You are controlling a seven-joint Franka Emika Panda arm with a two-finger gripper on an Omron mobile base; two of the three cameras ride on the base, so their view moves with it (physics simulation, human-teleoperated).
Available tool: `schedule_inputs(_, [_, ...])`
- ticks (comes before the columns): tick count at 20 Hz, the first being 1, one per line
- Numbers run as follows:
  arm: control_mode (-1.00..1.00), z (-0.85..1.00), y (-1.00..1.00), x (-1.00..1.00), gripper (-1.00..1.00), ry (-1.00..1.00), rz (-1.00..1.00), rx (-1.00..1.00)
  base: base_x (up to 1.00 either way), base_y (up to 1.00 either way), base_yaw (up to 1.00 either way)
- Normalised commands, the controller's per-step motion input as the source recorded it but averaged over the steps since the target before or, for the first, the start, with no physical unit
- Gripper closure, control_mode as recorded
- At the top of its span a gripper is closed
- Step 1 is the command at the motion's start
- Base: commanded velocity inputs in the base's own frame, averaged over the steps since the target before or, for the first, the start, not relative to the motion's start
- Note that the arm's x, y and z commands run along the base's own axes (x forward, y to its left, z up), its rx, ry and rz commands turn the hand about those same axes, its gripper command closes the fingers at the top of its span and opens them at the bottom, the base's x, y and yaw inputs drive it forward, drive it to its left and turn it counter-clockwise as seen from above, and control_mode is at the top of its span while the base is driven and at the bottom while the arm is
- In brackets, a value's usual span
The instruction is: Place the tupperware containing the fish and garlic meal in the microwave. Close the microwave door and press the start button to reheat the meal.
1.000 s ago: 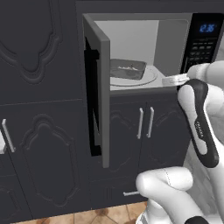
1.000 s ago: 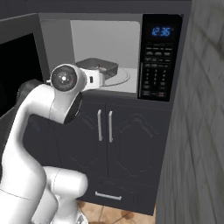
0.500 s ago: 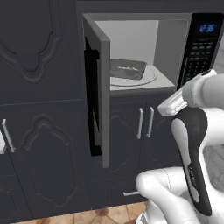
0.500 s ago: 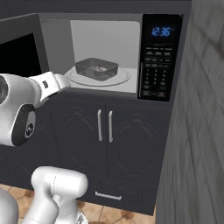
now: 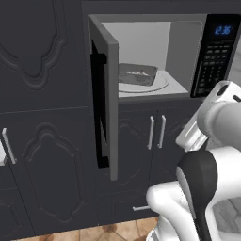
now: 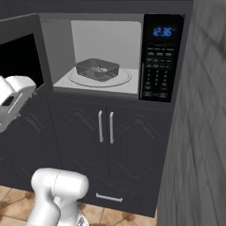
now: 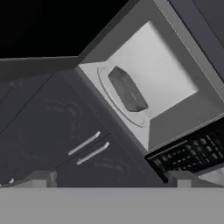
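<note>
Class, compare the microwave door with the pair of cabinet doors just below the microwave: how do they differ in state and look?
The microwave door stands swung open; the cabinet doors are shut. The microwave door is silver-grey framed with a dark window; the cabinet doors are dark, panelled, with slim light bar handles. Both are upright, hinged fronts.

The tupperware is see-through grey (pink and green bits inside). The microwave is light grey inside, with blue numbers.

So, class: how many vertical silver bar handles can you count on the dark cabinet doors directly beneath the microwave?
2. The left silver bar handle and the right silver bar handle stand side by side where the two dark cabinet doors meet, under the silver-grey microwave. Others may be hidden elsewhere.
</note>
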Motion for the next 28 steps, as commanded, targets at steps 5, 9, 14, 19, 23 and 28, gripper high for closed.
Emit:
schedule_inputs(5, [-1.00, 0.16, 0.36, -0.35, -1.00, -0.09, -0.02, -0.17, 0.00, 0.00, 0.00])
schedule_inputs(9, [-1.00, 0.09, 0.48, -0.59, -1.00, -0.06, -0.02, -0.12, 0.00, 0.00, 0.00])
schedule_inputs(14, [-1.00, 0.08, 0.61, -0.66, -1.00, -0.04, -0.03, -0.13, 0.00, 0.00, 0.00])
schedule_inputs(19, [-1.00, 0.11, 0.74, -0.20, -1.00, 0.00, -0.04, -0.13, 0.00, 0.00, 0.00])
schedule_inputs(23, [-1.00, 0.01, 0.80, 0.00, -1.00, 0.00, -0.06, -0.15, 0.00, 0.00, 0.00])
schedule_inputs(28, [-1.00, 0.00, 0.82, 0.01, -1.00, 0.00, -0.07, -0.17, 0.00, 0.00, 0.00])
